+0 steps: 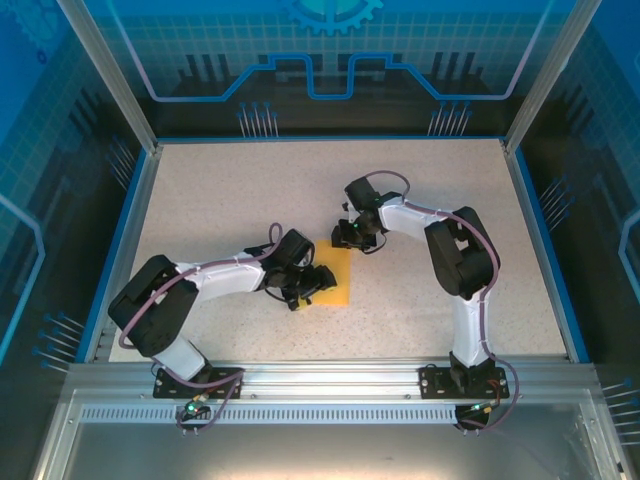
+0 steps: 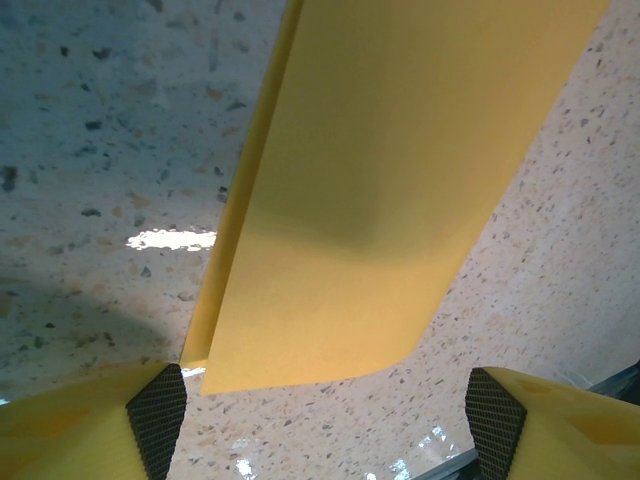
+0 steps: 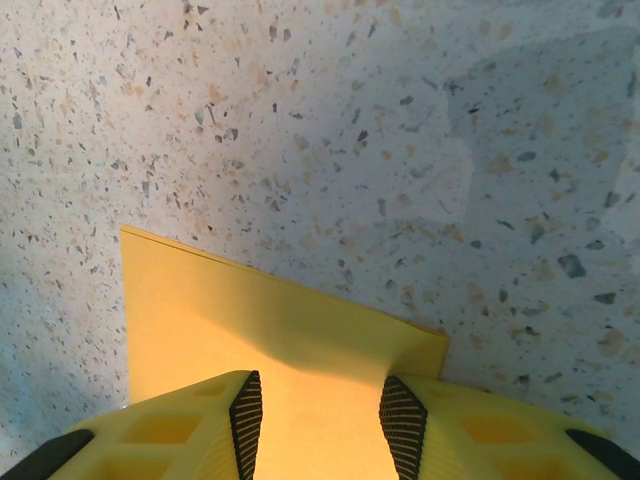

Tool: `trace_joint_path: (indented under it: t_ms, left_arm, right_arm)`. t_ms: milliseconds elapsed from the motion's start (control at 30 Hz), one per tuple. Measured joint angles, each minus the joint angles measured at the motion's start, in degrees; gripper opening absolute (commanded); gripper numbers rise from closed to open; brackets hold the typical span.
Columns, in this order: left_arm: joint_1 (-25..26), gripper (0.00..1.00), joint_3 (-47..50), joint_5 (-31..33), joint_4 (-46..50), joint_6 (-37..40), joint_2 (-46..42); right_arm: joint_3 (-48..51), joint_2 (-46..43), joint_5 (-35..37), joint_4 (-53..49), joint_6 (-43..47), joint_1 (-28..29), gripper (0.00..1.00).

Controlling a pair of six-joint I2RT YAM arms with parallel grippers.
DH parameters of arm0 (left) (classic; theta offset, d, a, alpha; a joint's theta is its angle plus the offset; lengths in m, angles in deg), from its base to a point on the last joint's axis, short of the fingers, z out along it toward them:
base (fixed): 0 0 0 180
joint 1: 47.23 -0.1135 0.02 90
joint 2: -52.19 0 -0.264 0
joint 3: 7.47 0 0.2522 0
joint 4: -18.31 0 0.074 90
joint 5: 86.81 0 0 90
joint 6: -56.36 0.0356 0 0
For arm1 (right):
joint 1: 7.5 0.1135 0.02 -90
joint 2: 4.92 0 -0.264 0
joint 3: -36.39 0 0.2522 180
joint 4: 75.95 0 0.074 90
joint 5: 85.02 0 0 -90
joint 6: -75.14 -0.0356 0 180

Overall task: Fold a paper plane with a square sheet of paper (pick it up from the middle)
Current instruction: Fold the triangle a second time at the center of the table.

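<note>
Yellow paper (image 1: pixel 338 277) lies folded at frame centre. The left hand (image 2: pixel 325 425) is wide open and empty. The right hand (image 3: pixel 322 412) is half open over the paper.

**Where things sit on my bench**

The sheet of paper (image 1: pixel 340 285) lies flat on the bench (image 1: pixel 220 190), near its middle, between my two arms. My left tool (image 1: pixel 310 288) is at the sheet's left edge. My right tool (image 1: pixel 352 236) is at its far edge, behind it.

From my left wrist, the sheet (image 2: pixel 380 200) stretches away ahead of my left tool (image 2: pixel 325 425), its near end just before the gap between the fingers. From my right wrist, the sheet (image 3: pixel 250 330) runs under my right tool (image 3: pixel 315 415), with its edge ahead of the fingers and bench beyond.
</note>
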Motion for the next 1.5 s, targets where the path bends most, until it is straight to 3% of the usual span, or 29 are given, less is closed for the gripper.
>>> trace_joint_path:
  t_ms: [567, 1100, 1367, 1500]
  left_arm:
    - [0.2, 0.77, -0.2, -1.6, -0.7, 0.3, 1.4]
    - [0.2, 0.63, -1.2, -1.6, -4.2, 1.6, 1.8]
    - [0.2, 0.48, -1.2, -1.0, -4.6, 1.8, 1.8]
    - [0.2, 0.32, -1.1, -0.2, -5.1, 1.9, 1.8]
  right_arm:
    - [0.2, 0.0, -0.2, 0.3, -0.2, -0.2, 0.42]
    - [0.9, -0.3, -0.4, 1.0, -0.2, -0.3, 0.41]
    - [1.0, -0.3, -0.5, 1.2, -0.2, -0.3, 0.41]
    - [1.4, -0.7, -0.8, 1.8, -0.2, -0.3, 0.41]
